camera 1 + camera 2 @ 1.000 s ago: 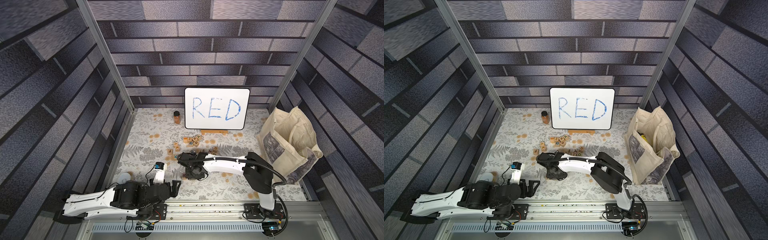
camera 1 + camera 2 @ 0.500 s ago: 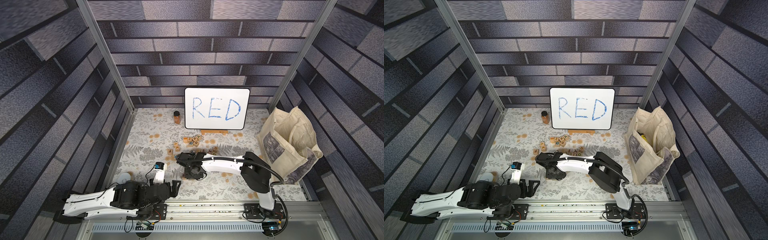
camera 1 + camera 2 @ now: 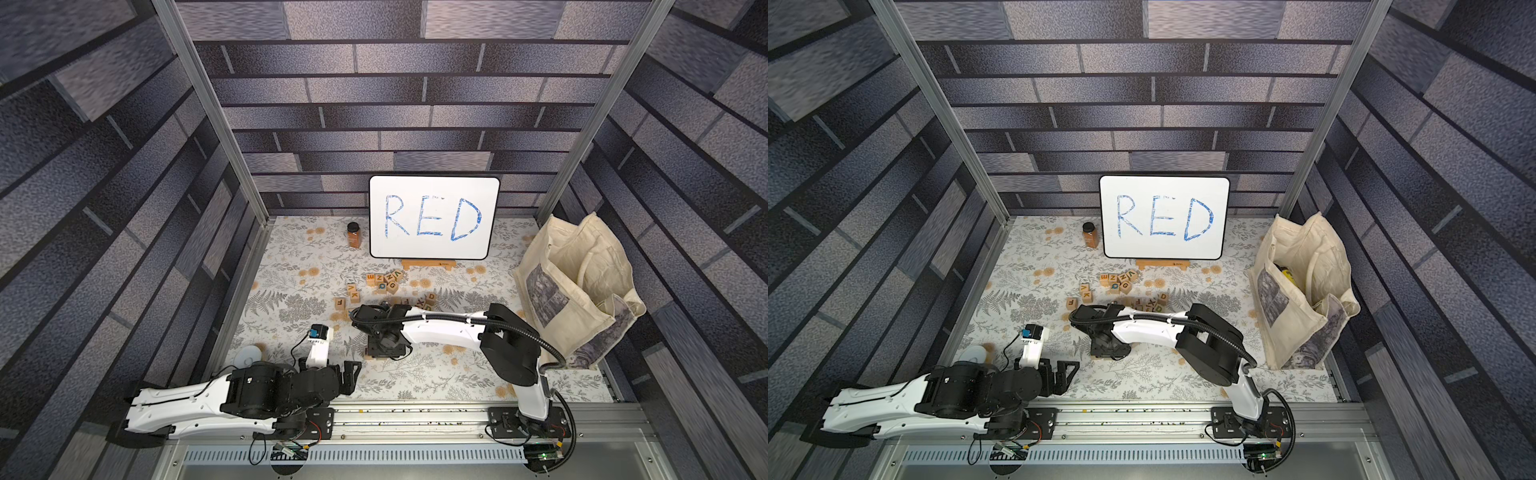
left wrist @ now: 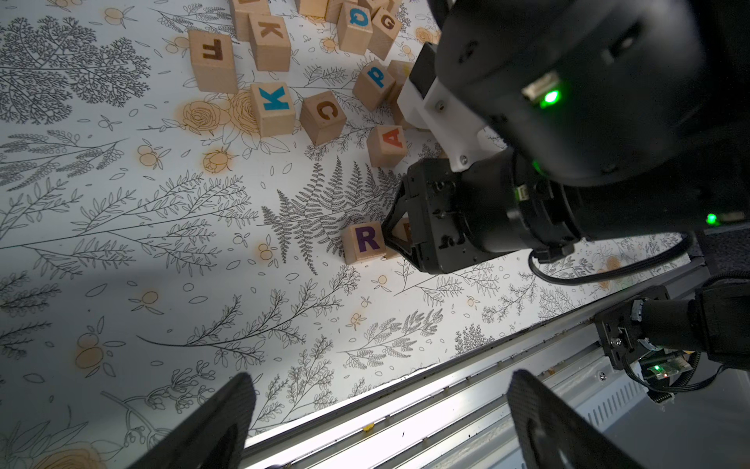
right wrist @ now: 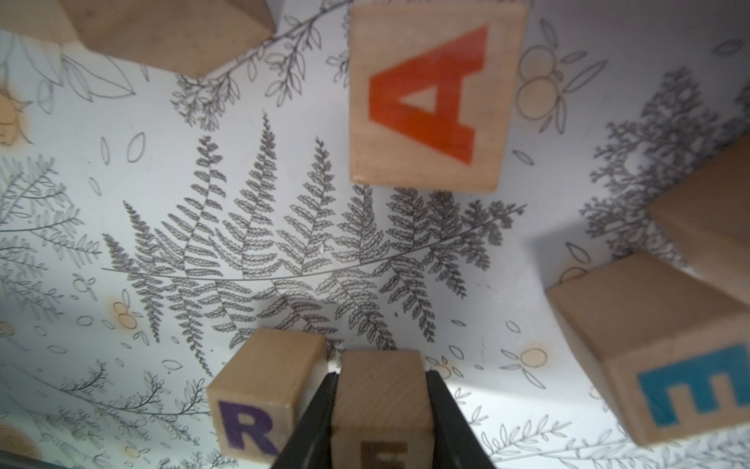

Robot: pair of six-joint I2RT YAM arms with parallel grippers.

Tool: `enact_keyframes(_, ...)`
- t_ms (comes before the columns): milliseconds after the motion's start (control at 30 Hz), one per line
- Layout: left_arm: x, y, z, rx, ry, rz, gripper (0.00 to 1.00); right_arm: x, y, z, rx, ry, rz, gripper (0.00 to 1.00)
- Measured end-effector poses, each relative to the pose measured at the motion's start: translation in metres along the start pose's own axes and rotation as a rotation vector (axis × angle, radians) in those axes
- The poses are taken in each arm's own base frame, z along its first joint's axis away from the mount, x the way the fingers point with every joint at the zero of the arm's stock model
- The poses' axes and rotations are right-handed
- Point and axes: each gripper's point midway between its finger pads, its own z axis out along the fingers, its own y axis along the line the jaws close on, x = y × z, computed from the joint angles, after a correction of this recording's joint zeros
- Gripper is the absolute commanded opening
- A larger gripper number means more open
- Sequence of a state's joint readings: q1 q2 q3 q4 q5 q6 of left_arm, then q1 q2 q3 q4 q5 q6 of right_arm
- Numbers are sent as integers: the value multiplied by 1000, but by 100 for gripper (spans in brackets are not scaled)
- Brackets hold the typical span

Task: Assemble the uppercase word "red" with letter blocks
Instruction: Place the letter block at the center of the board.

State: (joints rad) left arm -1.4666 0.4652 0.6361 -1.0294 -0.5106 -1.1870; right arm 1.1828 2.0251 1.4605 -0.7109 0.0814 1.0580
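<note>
Whiteboard [image 3: 434, 218] reads RED; block [image 4: 363, 242] shows purple R.

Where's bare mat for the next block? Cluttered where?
Free: mat between brown E block and teal E block; fern patch between R block and A block; strip from R block to front rail. Crowded: block pile near whiteboard.

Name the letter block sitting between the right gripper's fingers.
The E block, next to the purple R block; it alone sits inside the right gripper.

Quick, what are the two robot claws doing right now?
Left gripper: open, holding nothing.
Right gripper: closed on the E block, right beside the R block.
</note>
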Motion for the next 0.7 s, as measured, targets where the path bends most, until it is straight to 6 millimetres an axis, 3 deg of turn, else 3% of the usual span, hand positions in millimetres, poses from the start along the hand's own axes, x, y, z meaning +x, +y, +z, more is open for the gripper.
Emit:
enact_keyframes(133, 0, 0, 0, 0, 0, 0, 100, 1, -3, 0, 12, 1, -3, 43)
enact_keyframes(700, 0, 0, 0, 1, 0, -1, 100, -4, -2, -9, 6, -27, -12, 44)
